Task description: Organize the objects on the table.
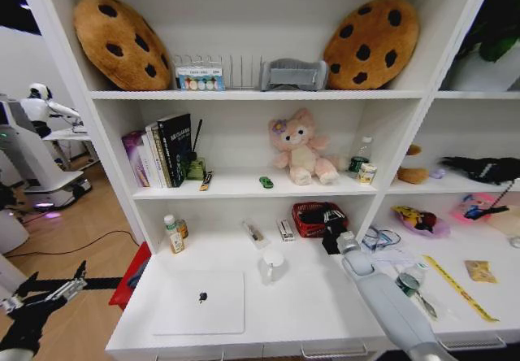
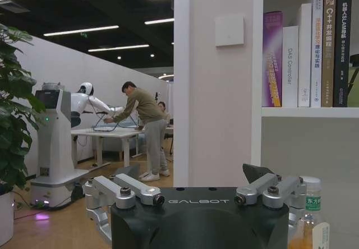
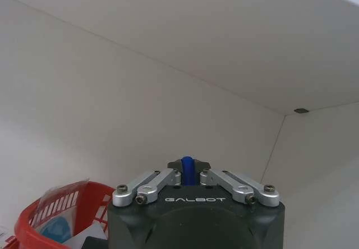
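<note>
One right claw (image 1: 331, 235), clamped on a slim blue pen (image 3: 187, 169), hovers mid-frame beside the red mesh basket (image 1: 309, 223). Left claw (image 1: 49, 292), fingers apart, hangs lower left, off the white tabletop (image 1: 317, 304).

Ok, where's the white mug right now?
In the head view, the white mug stands on the table, right of the silver laptop and in front of the red basket.
</note>
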